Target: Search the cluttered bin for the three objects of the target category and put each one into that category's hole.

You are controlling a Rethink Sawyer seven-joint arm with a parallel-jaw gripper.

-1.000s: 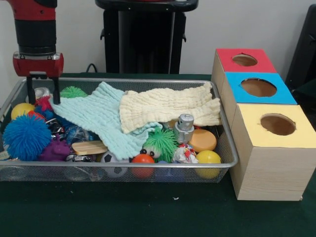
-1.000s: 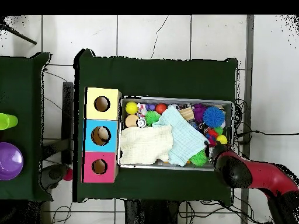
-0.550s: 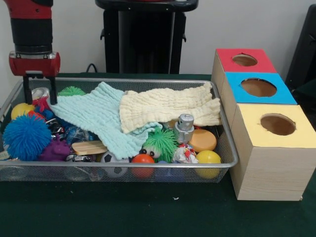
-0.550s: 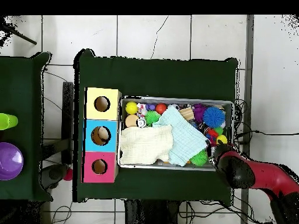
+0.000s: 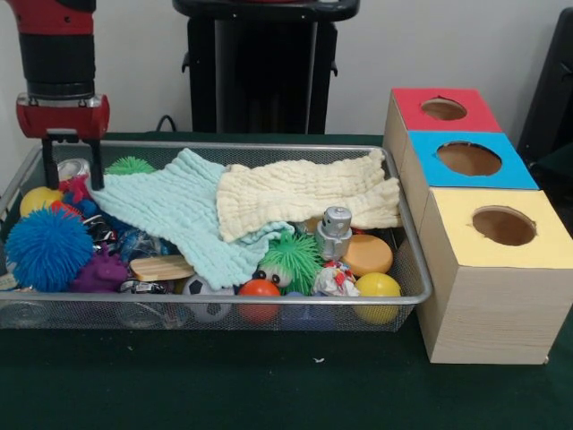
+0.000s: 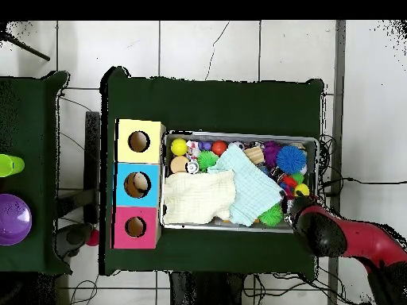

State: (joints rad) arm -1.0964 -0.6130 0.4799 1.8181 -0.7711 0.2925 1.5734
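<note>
My gripper (image 5: 72,179) hangs open over the far left corner of the wire bin (image 5: 407,235), its two black fingers (image 5: 97,168) on either side of a silver can (image 5: 73,167) lying below and behind them. Nothing is held. In the bin a teal cloth (image 5: 179,219) and a cream cloth (image 5: 300,193) cover the middle. Around them lie a blue spiky ball (image 5: 45,246), a green fuzzy toy (image 5: 288,258), a small silver toy robot and a yellow ball (image 5: 378,287). In the overhead view the red arm (image 6: 342,238) hides the gripper.
Three wooden boxes stand right of the bin, with a red top (image 5: 443,109), a blue top (image 5: 468,159) and a yellow top (image 5: 501,226), each with a round hole. A black pedestal (image 5: 260,72) stands behind the bin. Green cloth covers the table (image 5: 269,385).
The gripper has shifted slightly left over the bin's corner, then held still. Nothing in the bin has moved.
</note>
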